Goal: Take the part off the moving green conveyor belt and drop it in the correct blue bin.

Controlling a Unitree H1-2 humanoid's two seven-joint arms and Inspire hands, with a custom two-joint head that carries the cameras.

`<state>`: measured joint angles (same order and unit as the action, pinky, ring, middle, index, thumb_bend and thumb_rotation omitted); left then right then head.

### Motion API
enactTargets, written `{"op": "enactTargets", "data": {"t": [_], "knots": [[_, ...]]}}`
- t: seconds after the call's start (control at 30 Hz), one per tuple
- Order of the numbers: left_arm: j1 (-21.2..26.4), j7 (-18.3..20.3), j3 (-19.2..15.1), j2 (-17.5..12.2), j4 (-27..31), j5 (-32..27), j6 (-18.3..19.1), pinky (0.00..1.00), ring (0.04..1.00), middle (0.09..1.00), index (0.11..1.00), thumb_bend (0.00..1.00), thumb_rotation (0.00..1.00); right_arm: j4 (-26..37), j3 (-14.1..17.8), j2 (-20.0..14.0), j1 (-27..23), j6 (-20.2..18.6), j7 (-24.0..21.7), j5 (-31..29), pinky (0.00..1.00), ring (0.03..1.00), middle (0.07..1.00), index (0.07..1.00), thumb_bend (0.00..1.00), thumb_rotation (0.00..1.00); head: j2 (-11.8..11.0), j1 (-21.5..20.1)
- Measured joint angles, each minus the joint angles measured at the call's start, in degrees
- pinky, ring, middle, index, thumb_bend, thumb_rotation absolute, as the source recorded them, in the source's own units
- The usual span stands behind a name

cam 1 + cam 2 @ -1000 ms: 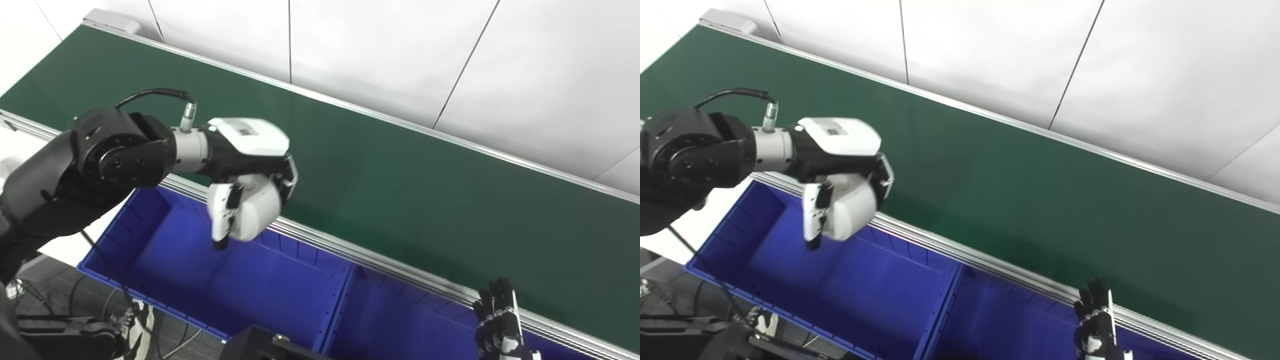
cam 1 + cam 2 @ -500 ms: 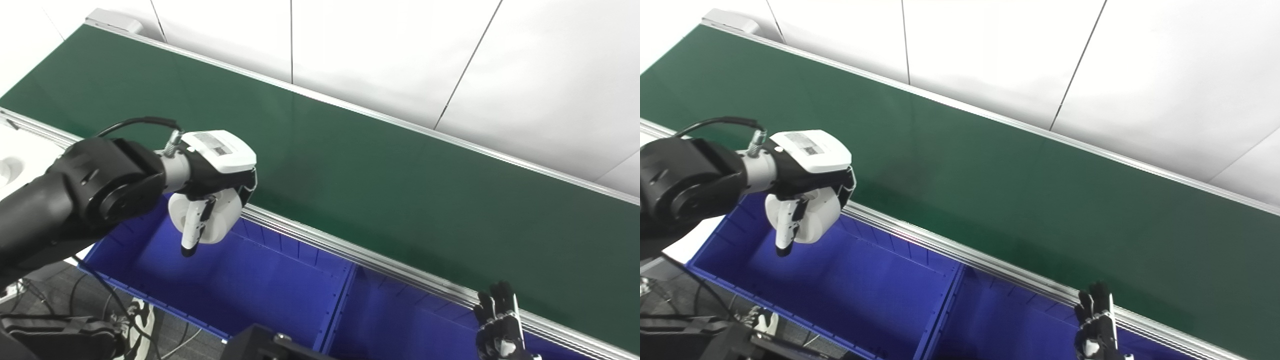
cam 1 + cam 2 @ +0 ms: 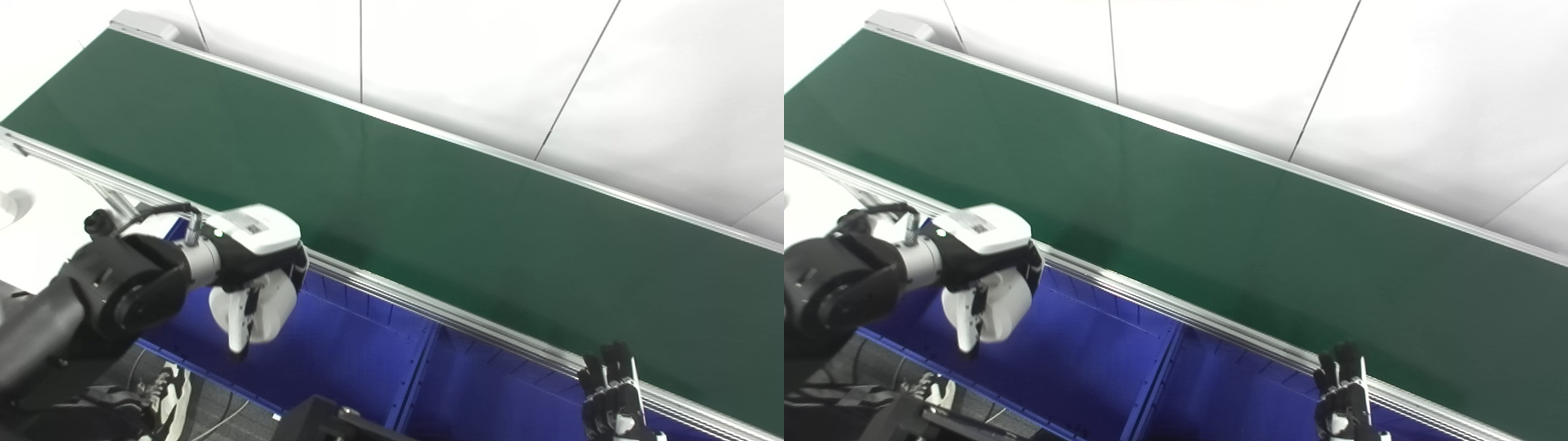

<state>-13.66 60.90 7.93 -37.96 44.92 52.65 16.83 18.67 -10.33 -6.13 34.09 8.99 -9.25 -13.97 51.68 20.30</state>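
Belt: the green belt (image 3: 465, 202) is running diagonally from the top-left corner toward the right edge; no part is showing anywhere on its visible surface.
Part: a white round part (image 3: 264, 306) is sitting in the left robot hand (image 3: 257, 278), hanging over the left bin (image 3: 343, 361), near the bin's left end and just inside its belt-side wall.
Left robot hand: fingers are wrapping around the part from above, with one white finger (image 3: 236, 324) pointing down across the part's face; grip is looking closed and firm on it.
Right robot hand: the right robot hand (image 3: 1344, 398) is showing only at the bottom edge, by the belt's near rail, over the right bin (image 3: 1249, 404); dark fingers are pointing up and apart, holding nothing visible.
Bins: two blue bins are sitting side by side under the near rail; both floors, as far as visible, are looking bare.
Done: pick-up off the belt is looking complete; the carry to a bin is looking nearly complete.
Left: release is not yet done; judging by position, opening the fingers should be dropping the part into the left bin.
Unknown: whether the left bin is the correct one cannot be told here.
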Motion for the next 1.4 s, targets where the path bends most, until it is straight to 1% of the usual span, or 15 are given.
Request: {"op": "enactTargets", "data": {"t": [0.1,0.17,0.2,0.27,0.43,0.67,0.93,1.03,1.07,1.13,1.17,1.27,1.33,1.37,1.4], "knots": [[-2.72,-2.19,-0.06,0.23,-2.06,-2.16,-1.85,0.41,0.478,0.501,0.478,0.52,0.00,0.01,0.31,-0.65,-0.67,-0.20,-0.09,0.20,1.00,0.986,1.000,1.000,0.66,0.79,0.35,-0.62],[-4.36,-4.42,-0.48,0.25,-3.06,-3.93,-3.45,0.50,0.550,0.574,0.490,0.52,0.04,0.00,0.56,-0.73,-0.86,-0.20,-0.08,0.25,1.00,0.985,1.000,1.000,0.66,0.79,0.35,-0.62],[-4.82,-5.23,-0.66,0.24,-3.39,-4.20,-4.25,0.57,0.613,0.636,0.586,0.69,0.22,0.00,0.60,-0.74,-0.87,-0.20,-0.08,0.26,1.00,0.987,1.000,1.000,0.66,0.78,0.61,-0.53],[-4.89,-5.23,-0.56,0.00,-3.50,-3.85,-5.03,0.71,0.745,0.755,0.732,0.86,0.50,0.00,0.60,-0.77,-0.86,-0.19,-0.10,0.24,1.00,0.991,1.000,1.000,0.67,0.78,0.61,-0.62],[-3.76,-2.33,-0.20,-0.87,-2.41,-0.30,-5.62,0.82,0.829,0.840,0.842,0.93,0.74,0.08,0.63,-0.81,-0.74,-0.60,0.02,0.90,1.00,0.988,1.000,1.000,0.68,0.79,0.53,-0.88],[-3.32,-0.56,-1.46,-0.97,-1.35,1.30,-6.82,0.79,0.818,0.830,0.853,0.96,0.75,0.13,0.62,-0.74,-0.61,-0.70,0.07,1.23,1.00,0.988,1.000,1.000,0.68,0.78,0.26,-0.53],[-4.29,-3.38,-4.92,-0.61,-0.87,-0.54,-8.27,0.73,0.791,0.809,0.834,0.97,0.73,-0.04,0.49,-0.62,-0.73,-0.69,-0.04,0.95,1.00,0.985,1.000,1.000,0.66,0.78,-0.09,-0.96],[-4.91,-6.40,-7.29,0.51,0.49,-5.09,-8.27,0.67,0.762,0.784,0.814,0.98,0.72,-0.08,0.33,-0.29,-0.73,-0.69,-0.02,1.18,1.00,0.981,1.000,1.000,0.66,0.79,-0.18,-1.84],[-4.97,-7.48,-8.20,1.19,0.61,-7.77,-8.07,0.62,0.739,0.781,0.806,0.93,0.69,-0.09,0.24,-0.18,-0.74,-0.69,0.01,1.50,1.00,0.983,1.000,1.000,0.66,0.78,0.00,-3.50],[-5.11,-9.24,-10.70,3.29,0.68,-15.99,-6.82,0.59,0.740,0.796,0.811,0.89,0.67,-0.17,-0.08,-0.07,-0.74,-0.69,0.09,1.99,1.00,0.983,1.000,1.000,0.66,0.76,0.09,-4.92],[-5.10,-9.69,-11.44,4.82,0.66,-19.91,-6.15,0.59,0.751,0.805,0.819,0.88,0.68,-0.36,-0.23,-0.06,-0.77,-0.69,0.10,2.07,1.00,0.980,1.000,1.000,0.67,0.75,0.26,-7.80],[-5.38,-10.90,-13.18,10.47,0.66,-31.89,-3.08,0.69,0.805,0.844,0.860,0.94,0.75,-1.03,-0.68,0.18,-0.79,-0.69,0.38,2.37,1.00,0.974,0.996,1.000,0.70,0.72,0.53,-11.50],[-6.18,-12.66,-13.84,15.47,0.67,-39.68,-0.97,0.82,0.856,0.880,0.899,0.99,0.77,-1.33,-1.00,0.66,-0.80,-0.69,0.96,3.37,0.99,0.965,0.990,1.000,0.72,0.72,0.79,-18.68],[-6.68,-13.85,-14.02,18.00,0.69,-43.04,-0.18,0.93,0.940,0.944,0.960,1.00,0.82,-1.53,-1.24,1.04,-0.77,-0.69,1.28,4.06,0.97,0.953,0.981,0.990,0.75,0.73,0.79,-21.68],[-7.52,-15.47,-14.36,21.48,0.71,-47.28,0.70,0.94,0.952,0.953,0.968,1.00,0.83,-1.68,-1.60,1.49,-0.74,-0.69,1.67,5.11,0.97,0.952,0.979,0.989,0.76,0.73,0.79,-21.71]]}}
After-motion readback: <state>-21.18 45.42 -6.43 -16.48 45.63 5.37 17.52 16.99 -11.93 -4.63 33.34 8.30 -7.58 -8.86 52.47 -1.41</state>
